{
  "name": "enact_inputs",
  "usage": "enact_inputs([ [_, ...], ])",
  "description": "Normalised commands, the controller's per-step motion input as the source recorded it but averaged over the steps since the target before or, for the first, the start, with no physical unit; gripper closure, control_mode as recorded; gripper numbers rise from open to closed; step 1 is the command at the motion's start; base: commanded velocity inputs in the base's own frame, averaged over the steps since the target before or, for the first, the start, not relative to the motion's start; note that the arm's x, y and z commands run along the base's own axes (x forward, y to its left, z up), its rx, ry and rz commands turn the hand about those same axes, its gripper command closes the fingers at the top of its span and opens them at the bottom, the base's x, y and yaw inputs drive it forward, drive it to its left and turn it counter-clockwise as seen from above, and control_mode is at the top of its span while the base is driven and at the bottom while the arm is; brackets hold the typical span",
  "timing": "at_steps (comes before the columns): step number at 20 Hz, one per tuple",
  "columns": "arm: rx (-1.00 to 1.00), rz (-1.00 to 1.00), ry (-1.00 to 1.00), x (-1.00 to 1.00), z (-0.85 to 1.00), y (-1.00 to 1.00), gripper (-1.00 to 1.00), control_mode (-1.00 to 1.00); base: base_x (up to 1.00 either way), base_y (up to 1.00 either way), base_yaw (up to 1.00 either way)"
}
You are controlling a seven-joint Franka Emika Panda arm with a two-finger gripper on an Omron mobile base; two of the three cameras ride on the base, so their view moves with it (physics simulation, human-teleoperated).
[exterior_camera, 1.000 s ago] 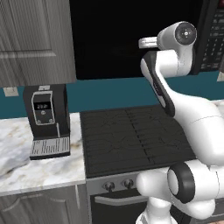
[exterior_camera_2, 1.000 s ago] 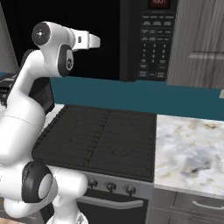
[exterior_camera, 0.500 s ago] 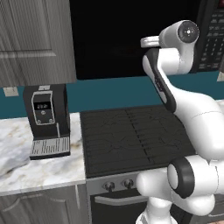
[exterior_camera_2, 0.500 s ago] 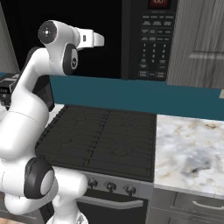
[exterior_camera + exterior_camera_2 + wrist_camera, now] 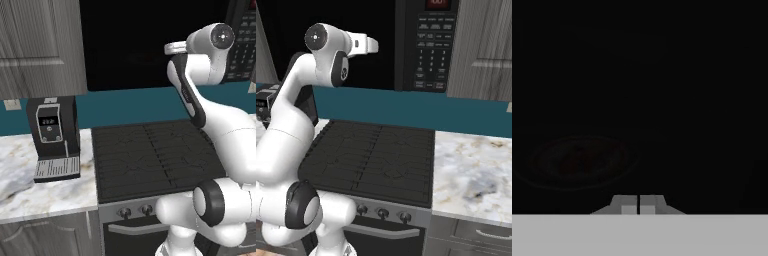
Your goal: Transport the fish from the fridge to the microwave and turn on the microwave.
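The microwave (image 5: 426, 45) keypad digits are legible; the button labels and coffee machine (image 5: 52, 137) display are too blurred

black microwave (image 5: 428, 45), teal backsplash (image 5: 456, 112), marbled white counter (image 5: 473, 172), black stove (image 5: 150, 157)

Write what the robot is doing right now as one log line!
gripper: shut, empty | facing: wide black microwave, dark door closed | faint reddish shape behind glass, unclear | next: probably keypad panel
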Motion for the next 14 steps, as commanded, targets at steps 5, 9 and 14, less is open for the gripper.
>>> enact_inputs([
  [5, 0.04, 0.02, -0.04, -0.50, 0.04, -0.07, 1.00, -1.00, 0.00, 0.00, 0.00],
  [9, 0.14, 0.03, -0.10, -0.70, 0.22, -0.03, 1.00, -1.00, 0.00, 0.00, 0.00],
  [14, 0.19, 0.00, -0.06, -0.55, 0.21, -0.07, 1.00, -1.00, 0.00, 0.00, 0.00],
])
